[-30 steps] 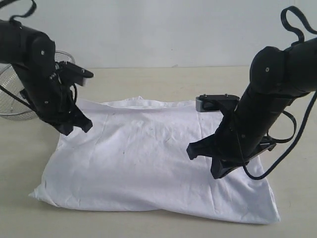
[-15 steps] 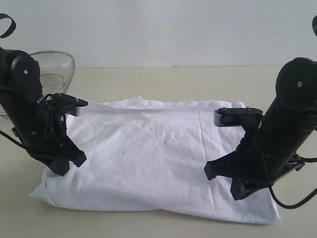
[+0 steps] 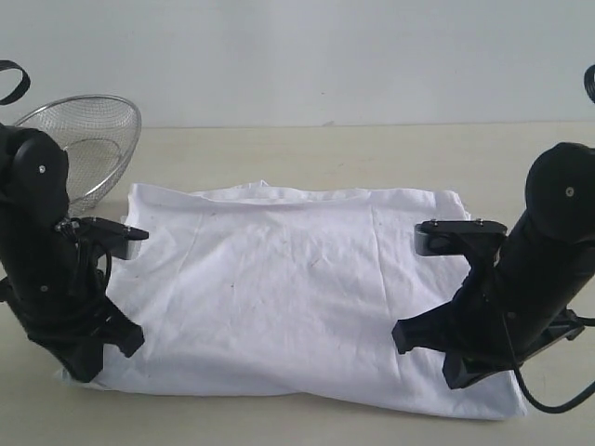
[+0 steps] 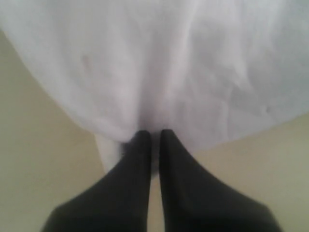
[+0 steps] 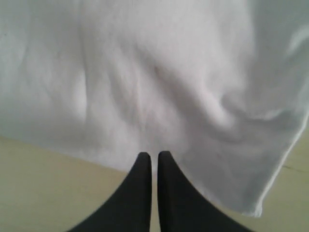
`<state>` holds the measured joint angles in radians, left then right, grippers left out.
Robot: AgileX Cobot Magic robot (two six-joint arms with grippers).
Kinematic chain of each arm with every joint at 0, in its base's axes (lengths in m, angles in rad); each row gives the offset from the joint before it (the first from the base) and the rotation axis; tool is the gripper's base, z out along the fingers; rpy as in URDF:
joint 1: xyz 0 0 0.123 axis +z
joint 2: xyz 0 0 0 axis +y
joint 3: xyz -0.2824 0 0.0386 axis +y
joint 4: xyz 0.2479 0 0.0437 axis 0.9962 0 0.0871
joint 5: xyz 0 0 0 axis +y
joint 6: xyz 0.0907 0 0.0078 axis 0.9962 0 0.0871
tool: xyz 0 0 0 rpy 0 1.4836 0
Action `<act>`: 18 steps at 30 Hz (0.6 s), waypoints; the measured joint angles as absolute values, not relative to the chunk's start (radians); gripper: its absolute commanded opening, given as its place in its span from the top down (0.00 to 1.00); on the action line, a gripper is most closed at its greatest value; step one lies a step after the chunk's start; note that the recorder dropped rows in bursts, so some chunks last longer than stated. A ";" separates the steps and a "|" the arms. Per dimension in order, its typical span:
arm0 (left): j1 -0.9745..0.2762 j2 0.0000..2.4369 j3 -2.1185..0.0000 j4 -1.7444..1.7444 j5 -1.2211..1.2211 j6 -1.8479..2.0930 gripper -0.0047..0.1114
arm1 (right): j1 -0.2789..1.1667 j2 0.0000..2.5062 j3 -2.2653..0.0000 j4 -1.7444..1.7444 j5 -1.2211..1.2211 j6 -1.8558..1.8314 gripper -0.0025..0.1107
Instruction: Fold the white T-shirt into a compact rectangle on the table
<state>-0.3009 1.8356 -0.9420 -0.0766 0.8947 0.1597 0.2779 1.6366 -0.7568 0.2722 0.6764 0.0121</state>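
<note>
Lowered, left gripper (image 4: 154, 133) and right gripper (image 5: 154, 154) are shut and empty over the white T-shirt (image 3: 279, 279) at its hem.

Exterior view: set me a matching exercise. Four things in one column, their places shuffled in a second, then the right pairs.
1. white short-sleeved cotton T-shirt
2. round wire-mesh metal basket
3. black left pincer
4. black right pincer

A. far left, behind the shirt
B. at the shirt's near hem, right side
C. spread flat in the middle
D. at the shirt's near left corner

Pairs: 1-C, 2-A, 3-D, 4-B
</note>
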 measured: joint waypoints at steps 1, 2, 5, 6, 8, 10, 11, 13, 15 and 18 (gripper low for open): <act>-0.301 1.836 -0.935 -0.075 0.907 0.158 0.92 | 0.278 1.637 -0.757 0.272 0.672 0.012 0.98; -0.301 1.836 -0.929 -0.075 0.917 0.158 0.92 | 0.278 1.637 -0.757 0.272 0.669 0.012 0.98; -0.301 1.836 -0.913 -0.071 0.938 0.158 0.92 | 0.278 1.637 -0.757 0.272 0.656 0.015 0.98; -0.301 1.836 -0.905 -0.071 0.940 0.158 0.92 | 0.278 1.637 -0.757 0.269 0.654 0.017 0.98; -0.301 1.836 -0.893 -0.071 0.944 0.158 0.92 | 0.278 1.637 -0.757 0.262 0.647 0.021 0.98; -0.301 1.836 -0.887 -0.069 0.948 0.158 0.92 | 0.278 1.639 -0.757 0.243 0.641 0.038 0.98; -0.301 1.836 -0.883 -0.069 0.950 0.158 0.92 | 0.278 1.641 -0.757 0.231 0.641 0.047 0.98; -0.301 1.836 -0.881 -0.069 0.950 0.158 0.92 | 0.278 1.653 -0.757 0.197 0.639 0.084 0.98; -0.301 1.836 -0.881 -0.065 0.950 0.158 0.92 | 0.278 1.668 -0.757 0.176 0.637 0.112 0.98; -0.301 1.836 -0.881 -0.043 0.950 0.150 0.92 | 0.278 1.684 -0.757 0.159 0.635 0.133 0.98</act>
